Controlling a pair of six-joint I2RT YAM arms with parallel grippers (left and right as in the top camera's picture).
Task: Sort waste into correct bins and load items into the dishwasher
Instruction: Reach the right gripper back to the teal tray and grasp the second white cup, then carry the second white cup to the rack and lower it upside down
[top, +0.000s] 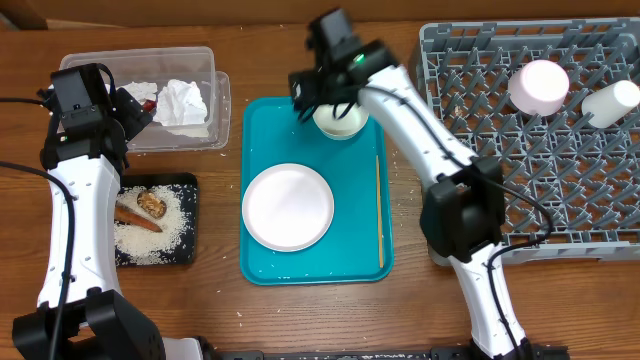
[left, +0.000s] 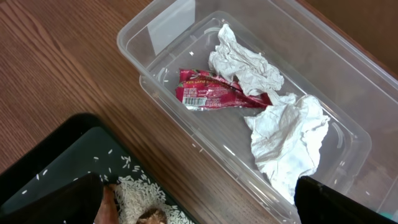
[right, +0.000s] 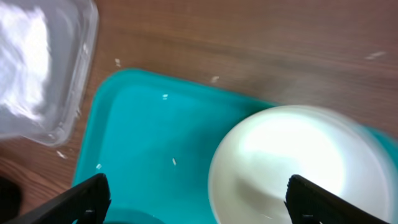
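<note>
At the far end of the teal tray (top: 300, 266) we hold our right claw (right: 202, 202) above the white bowl (right: 298, 165), spread wide and gripping nothing. On that tray a white plate (top: 288, 207) lies nearer and a chopstick (top: 379, 210) runs along the right edge. Far left, our left claw (left: 205, 205) hangs spread over the near edge of the clear bin (left: 155, 25), where crumpled tissues (left: 286, 137) and a red wrapper (left: 214, 93) lie; a black tray (top: 188, 200) of rice (top: 150, 240) sits nearer, the dish rack (top: 560, 200) at the right

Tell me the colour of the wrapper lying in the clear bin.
The wrapper is mostly red; the left wrist view shows it best.
</note>
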